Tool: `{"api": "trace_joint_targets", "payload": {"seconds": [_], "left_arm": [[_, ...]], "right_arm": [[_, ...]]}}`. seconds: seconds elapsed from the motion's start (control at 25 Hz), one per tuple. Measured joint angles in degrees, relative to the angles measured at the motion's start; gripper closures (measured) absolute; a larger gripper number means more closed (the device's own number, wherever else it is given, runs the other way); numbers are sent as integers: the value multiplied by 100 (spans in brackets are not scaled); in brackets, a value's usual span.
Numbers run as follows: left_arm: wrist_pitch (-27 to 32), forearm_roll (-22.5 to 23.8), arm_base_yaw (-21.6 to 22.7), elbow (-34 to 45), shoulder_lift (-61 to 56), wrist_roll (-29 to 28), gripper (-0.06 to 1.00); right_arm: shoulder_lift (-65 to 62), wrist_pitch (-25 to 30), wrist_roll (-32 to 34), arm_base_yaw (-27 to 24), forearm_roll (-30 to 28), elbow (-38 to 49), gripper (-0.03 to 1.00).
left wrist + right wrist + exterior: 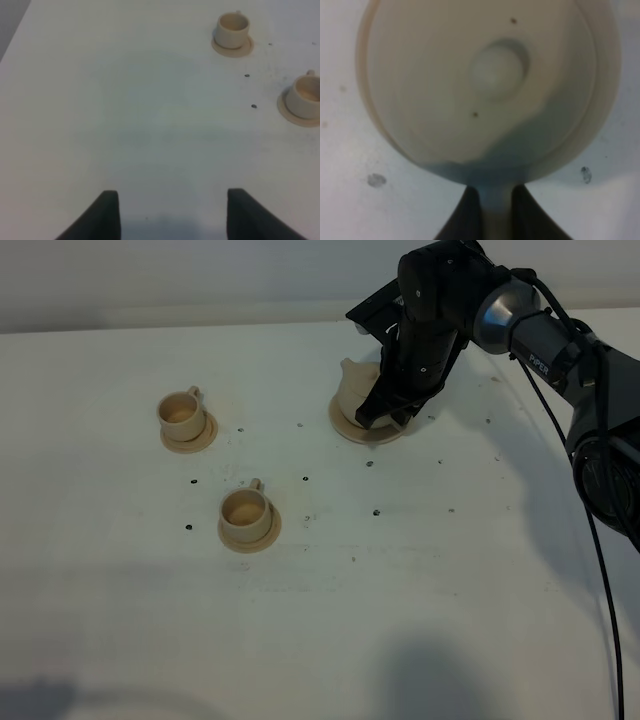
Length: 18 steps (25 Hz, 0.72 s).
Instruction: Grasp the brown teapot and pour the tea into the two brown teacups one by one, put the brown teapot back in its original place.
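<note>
Looking down the right arm, I see the right hand (pixel 495 194) shut tight on the loop handle (pixel 495 222) of the brown teapot (pixel 352 388), one dark finger (pixel 462 215) on either side of it. The pot sits on its wide saucer (pixel 350 432) toward the back of the bench (pixel 450 590), near the middle, with the lid knob (pixel 497 75) on top. The spout seems to point away to the left, though the arm hides most of the pot from where I stand.

The left hand (pixel 172 215) hangs over bare bench with its fingers wide apart and nothing between them.

By my reckoning the grasp is made and the lift comes next. It wants to go straight up first, so the base clears the saucer without dragging it (that saucer is where the pot must return). A grip on the handle alone sits off to one side of the weight, so the pot may try to swing or turn between the fingers. A slow, level rise would show that early and keep the lid seated.

The two brown teacups, one farther back (pixel 181 412) and one closer (pixel 245 510), stand on their small saucers well apart from the pot, over to the left. Each mouth is small, so the spout should be right above a cup before any tilt begins, and the tilt should be gentle.
</note>
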Motion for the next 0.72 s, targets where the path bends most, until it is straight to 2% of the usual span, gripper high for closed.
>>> {"api": "trace_joint_targets", "payload": {"seconds": [0.72], "left_arm": [[0, 34, 0, 0, 0, 0, 47]], "right_arm": [[-84, -24, 0, 0, 52, 0, 84]]}}
